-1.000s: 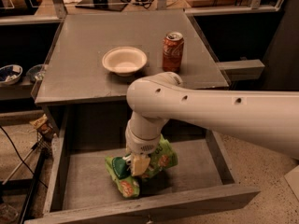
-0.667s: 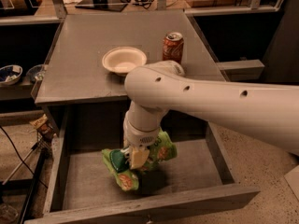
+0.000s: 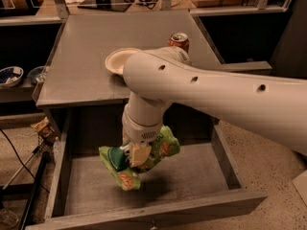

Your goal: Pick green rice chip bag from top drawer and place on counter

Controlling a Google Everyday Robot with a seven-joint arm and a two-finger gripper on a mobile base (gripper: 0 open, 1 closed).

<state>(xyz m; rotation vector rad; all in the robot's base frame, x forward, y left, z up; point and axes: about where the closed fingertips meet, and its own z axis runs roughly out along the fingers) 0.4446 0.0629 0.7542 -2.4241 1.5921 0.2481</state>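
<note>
My gripper (image 3: pixel 135 153) hangs from the big white arm over the open top drawer (image 3: pixel 158 210) and is shut on the green rice chip bag (image 3: pixel 125 168). The bag is crumpled and held clear above the drawer floor, its ends drooping left and right of the fingers. The grey counter (image 3: pixel 86 47) lies behind and above the drawer, partly hidden by the arm.
A white bowl (image 3: pixel 116 60) and a red soda can (image 3: pixel 178 40) stand on the counter, both partly behind the arm. Dark side shelves on the left hold two bowls (image 3: pixel 10 75). A small tan wrapper (image 3: pixel 42 127) lies left of the drawer, above cables.
The gripper has lifted the green bag up off the drawer floor, and the arm has risen, covering more of the bowl and can.
</note>
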